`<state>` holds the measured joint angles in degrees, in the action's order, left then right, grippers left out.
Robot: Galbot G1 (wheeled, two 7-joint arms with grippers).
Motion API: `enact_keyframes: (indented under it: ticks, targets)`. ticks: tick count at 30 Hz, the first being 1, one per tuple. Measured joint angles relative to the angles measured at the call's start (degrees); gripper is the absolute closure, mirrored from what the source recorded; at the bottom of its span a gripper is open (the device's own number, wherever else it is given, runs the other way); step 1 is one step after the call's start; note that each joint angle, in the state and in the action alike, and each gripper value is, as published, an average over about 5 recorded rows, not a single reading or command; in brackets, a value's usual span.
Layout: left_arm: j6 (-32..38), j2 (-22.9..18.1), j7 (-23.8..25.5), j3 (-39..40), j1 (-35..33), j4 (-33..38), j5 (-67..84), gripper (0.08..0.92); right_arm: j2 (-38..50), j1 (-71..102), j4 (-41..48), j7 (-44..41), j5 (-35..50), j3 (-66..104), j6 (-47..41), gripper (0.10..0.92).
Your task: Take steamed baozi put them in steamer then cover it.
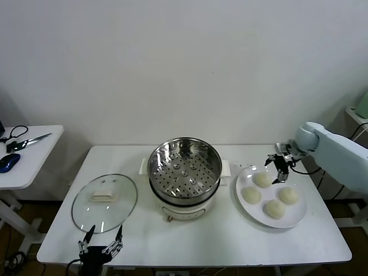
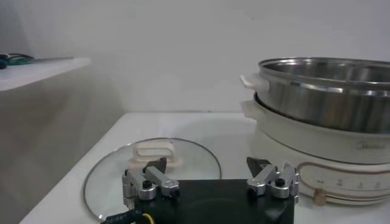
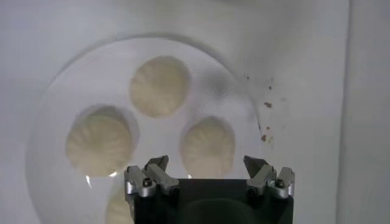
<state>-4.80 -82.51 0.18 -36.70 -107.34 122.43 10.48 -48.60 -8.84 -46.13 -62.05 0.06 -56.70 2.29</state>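
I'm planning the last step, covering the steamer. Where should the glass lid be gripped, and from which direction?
Grip the cream-white handle at the centre of the glass lid, coming straight down from above. The lid lies flat on the table, handle up; the raised bar is the only graspable part, the glass being wide and smooth. The left gripper, open by the lid's near edge, is best placed.

The steamer (image 1: pixel 185 172) stands open mid-desk, its holed tray bare. Toward the left edge the cover (image 1: pixel 104 202) lies flat, handle up. Near the right edge a plate (image 1: pixel 294 219) carries four baozi (image 1: pixel 270 194). The right gripper (image 1: pixel 277 167) hovers with fingers spread over the plate's back rim, just above the rearmost bun. The left gripper (image 1: pixel 102 240) waits spread at the front edge, near the cover.
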Motion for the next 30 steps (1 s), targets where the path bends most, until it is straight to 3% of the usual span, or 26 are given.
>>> enact_keyframes:
  ticks: [7,15,18,30]
  targets:
    - [0.1,-0.1,0.0,0.1,-0.1,0.3,-0.1,0.177,-3.4,2.9,4.5,1.2,-3.0,3.3,-0.5,0.242]
    - [0.5,-0.1,-0.3,0.3,-0.3,0.5,-0.2,0.177,-5.3,5.0,7.2,2.4,-5.1,6.7,-1.0,0.425]
    - [0.5,-0.1,-0.4,0.3,-0.4,0.7,-0.2,0.177,-5.5,5.0,7.3,2.6,-5.1,7.4,-1.1,0.459]
    - [0.7,-0.2,-0.7,0.4,-0.8,1.5,-0.4,0.177,-4.8,-11.9,-0.8,0.1,5.8,-5.5,3.0,0.465]
